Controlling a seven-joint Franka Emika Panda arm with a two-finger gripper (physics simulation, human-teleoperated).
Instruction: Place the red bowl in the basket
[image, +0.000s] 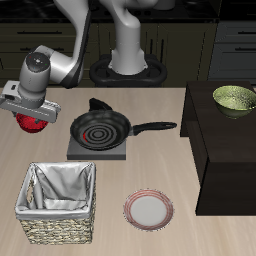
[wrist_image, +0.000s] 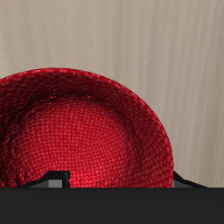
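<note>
Gripper (image: 33, 118) open around red bowl's rim; best grasped, kept level, carried over basket (image: 58, 204) below, then lowered gently.

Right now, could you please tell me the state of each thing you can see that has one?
Red bowl: not yet gripped, resting on the table, mouth toward the wrist camera, empty.
Gripper: jaws open astride the bowl's rim, farther back than the basket.
Basket: upright, empty, cloth lining showing.
Frying pan: on the stove burner, empty.
Plate: flat on the table, empty.
Olive-green bowl: upright on the dark cabinet.
</note>
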